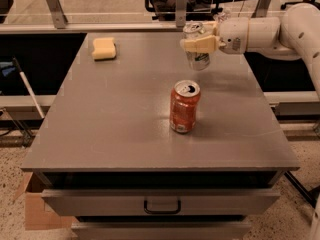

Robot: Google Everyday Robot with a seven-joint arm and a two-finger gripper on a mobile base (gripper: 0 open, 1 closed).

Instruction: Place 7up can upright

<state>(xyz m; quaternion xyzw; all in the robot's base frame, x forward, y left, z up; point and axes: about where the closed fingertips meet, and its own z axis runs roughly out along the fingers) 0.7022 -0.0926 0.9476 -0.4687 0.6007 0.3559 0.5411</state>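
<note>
The 7up can (198,58), silver-white with green lettering, is held upright just above the far right part of the grey table (125,129). My gripper (196,44) reaches in from the right on a white arm and is shut on the can around its upper half. The can's base does not touch the tabletop. An orange-red soda can (184,107) stands upright near the middle of the table, in front of the held can and apart from it.
A yellow sponge (104,48) lies at the far left of the table. A drawer with a dark handle (162,206) is below the front edge. A metal railing (100,28) runs behind the table.
</note>
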